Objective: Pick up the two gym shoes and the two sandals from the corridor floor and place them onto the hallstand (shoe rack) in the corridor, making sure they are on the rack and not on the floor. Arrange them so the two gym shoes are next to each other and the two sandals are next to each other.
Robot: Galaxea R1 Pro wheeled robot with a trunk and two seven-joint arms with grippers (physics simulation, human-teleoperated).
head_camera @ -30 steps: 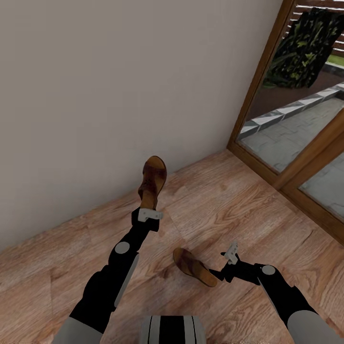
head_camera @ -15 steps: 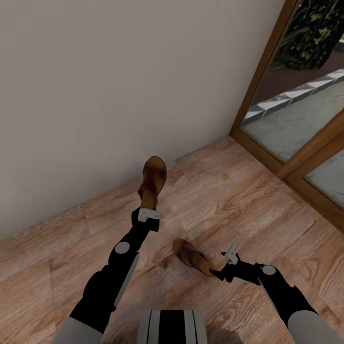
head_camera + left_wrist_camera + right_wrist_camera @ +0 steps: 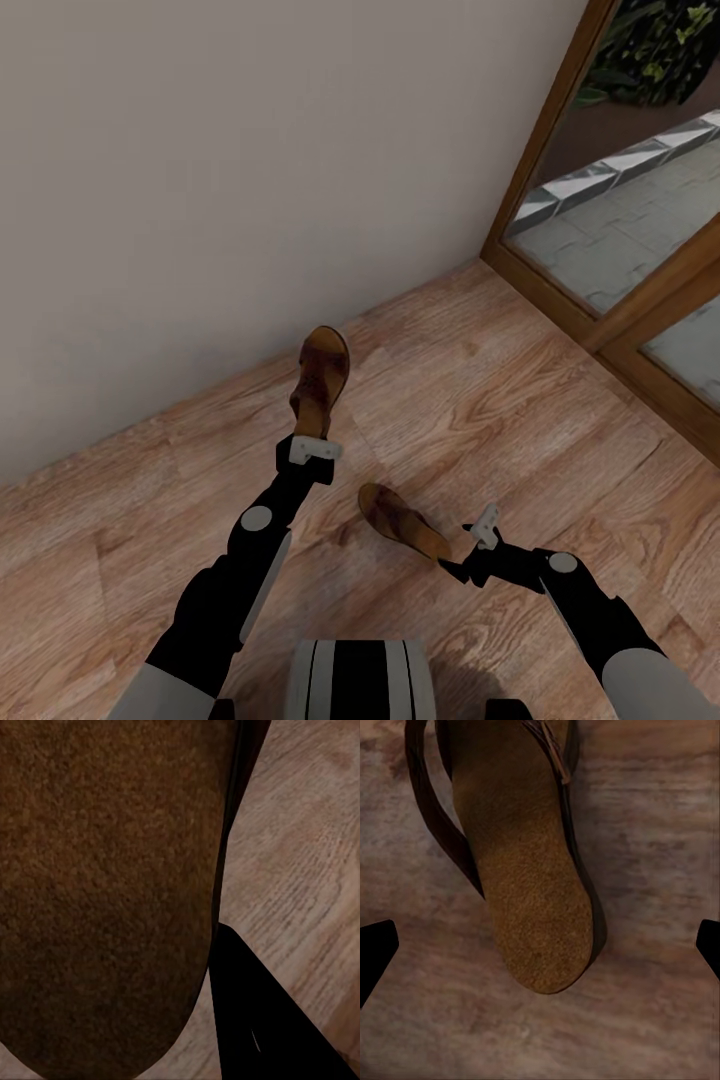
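Observation:
My left gripper (image 3: 309, 428) is shut on the heel of one dark-brown sandal (image 3: 322, 380), held up off the corridor floor (image 3: 520, 400) near the wall. In the left wrist view its tan footbed (image 3: 105, 892) lies against a black finger (image 3: 259, 1020). The other sandal (image 3: 400, 520) lies flat on the floor in front of me. My right gripper (image 3: 458, 570) is open just behind its heel. In the right wrist view that sandal (image 3: 529, 892) points away, with the fingertips (image 3: 375, 949) spread wide on either side. The gym shoes and hallstand are out of view.
A plain beige wall (image 3: 250, 170) runs along the left and back. A wooden-framed glass door (image 3: 560, 180) stands at the right, with paving outside. My trunk (image 3: 360, 680) is at the bottom edge.
The whole picture has shifted, so the camera has moved. Both arms keep their pose. The floor sandal now sits a little higher in the head view, beside the right gripper.

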